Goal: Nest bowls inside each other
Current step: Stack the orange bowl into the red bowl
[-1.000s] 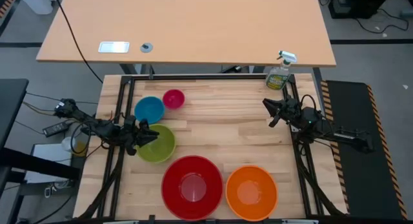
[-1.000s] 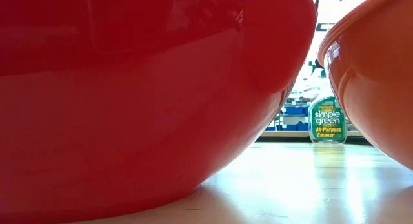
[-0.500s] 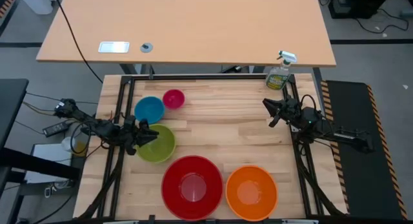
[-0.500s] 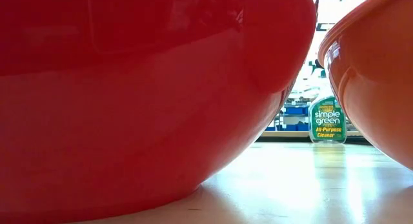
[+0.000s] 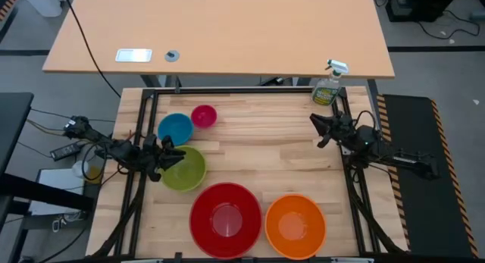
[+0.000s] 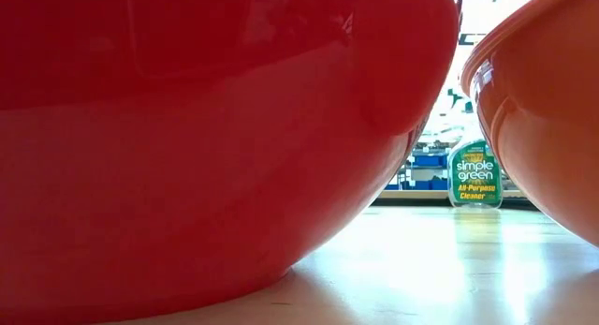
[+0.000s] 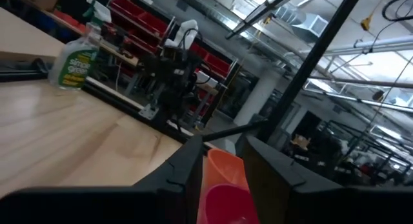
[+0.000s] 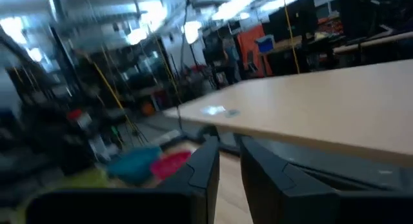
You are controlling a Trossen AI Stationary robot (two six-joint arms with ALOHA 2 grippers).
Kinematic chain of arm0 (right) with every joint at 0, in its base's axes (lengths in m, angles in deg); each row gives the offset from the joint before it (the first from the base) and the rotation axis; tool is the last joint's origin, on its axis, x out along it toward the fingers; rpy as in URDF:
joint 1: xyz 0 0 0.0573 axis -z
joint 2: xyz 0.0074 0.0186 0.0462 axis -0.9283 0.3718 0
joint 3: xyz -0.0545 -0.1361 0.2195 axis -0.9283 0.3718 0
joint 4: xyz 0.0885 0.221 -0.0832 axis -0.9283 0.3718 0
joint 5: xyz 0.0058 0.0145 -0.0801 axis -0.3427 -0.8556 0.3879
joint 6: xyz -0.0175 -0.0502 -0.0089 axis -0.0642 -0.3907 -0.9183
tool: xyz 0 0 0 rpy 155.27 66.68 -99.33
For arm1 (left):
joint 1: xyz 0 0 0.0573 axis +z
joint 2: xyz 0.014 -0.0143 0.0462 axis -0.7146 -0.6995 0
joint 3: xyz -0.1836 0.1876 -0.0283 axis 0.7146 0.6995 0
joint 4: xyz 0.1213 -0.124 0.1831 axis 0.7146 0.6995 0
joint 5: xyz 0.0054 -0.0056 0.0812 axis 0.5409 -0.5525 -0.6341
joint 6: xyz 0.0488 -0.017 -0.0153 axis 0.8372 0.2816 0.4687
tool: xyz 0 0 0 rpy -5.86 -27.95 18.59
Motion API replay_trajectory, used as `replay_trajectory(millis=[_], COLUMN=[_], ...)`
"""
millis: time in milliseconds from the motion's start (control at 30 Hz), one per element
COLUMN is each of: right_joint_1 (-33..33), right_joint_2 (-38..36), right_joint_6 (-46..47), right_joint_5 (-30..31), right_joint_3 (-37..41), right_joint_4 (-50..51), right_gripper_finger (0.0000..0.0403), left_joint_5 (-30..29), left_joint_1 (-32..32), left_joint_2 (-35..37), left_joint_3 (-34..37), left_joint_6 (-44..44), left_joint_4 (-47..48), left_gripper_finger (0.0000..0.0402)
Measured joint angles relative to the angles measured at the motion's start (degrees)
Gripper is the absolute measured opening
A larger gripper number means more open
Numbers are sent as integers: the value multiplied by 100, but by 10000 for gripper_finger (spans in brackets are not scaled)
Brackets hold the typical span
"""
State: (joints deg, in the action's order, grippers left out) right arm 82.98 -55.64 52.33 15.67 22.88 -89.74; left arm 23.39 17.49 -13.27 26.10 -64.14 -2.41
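Five bowls stand apart, each on its base on the wooden table [image 5: 258,142]: blue [image 5: 175,129] and pink [image 5: 204,116] at the far left, lime green [image 5: 186,169] below them, red [image 5: 225,219] and orange [image 5: 295,226] at the near edge. My left gripper [image 5: 176,158] hangs at the table's left over the lime bowl's left rim, its fingers [image 7: 193,179] a little apart with nothing between them. At the table's right side my right gripper [image 5: 313,125] also stands slightly open and holds nothing; its wrist view shows the same narrow gap [image 8: 229,146].
A green spray bottle [image 5: 327,87] stands at the table's far right corner and shows in the low view [image 6: 474,175] between the red bowl [image 6: 187,128] and the orange bowl [image 6: 543,110]. A larger desk [image 5: 220,36] lies beyond the far edge. The table's middle is bare wood.
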Motion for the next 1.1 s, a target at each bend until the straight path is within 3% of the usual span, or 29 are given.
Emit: replay_trajectory(millis=[167,267,367,500,700,900,1100], right_joint_1=[0,28,17,-101,-460,-1215,-2271], right_joint_2=[5,94,503,1524,3294,4952,6679], right_joint_6=[1059,660,521,286,198,892,1873], right_joint_5=[-660,-1452,-1858,-1928,-2128,-2488,-2531], right_joint_3=[1,-192,-713,-1771,-3526,-4807,-6150], right_joint_4=[-539,-585,-369,769,3187,5072,7159], right_gripper_finger=[73,72,64,53,50,50,50], left_joint_5=[1,2,31,42,41,3,-1003], left_joint_1=[0,0,17,186,365,358,358], left_joint_2=[0,-6,-1,-117,-606,-1512,-2460], left_joint_3=[0,1,-46,-467,-1479,-2212,-2865], left_joint_6=[334,1002,1568,1764,1820,2402,2860], left_joint_4=[0,-157,-241,125,1454,1582,1605], left_gripper_finger=[114,114,114,114,114,117,161])
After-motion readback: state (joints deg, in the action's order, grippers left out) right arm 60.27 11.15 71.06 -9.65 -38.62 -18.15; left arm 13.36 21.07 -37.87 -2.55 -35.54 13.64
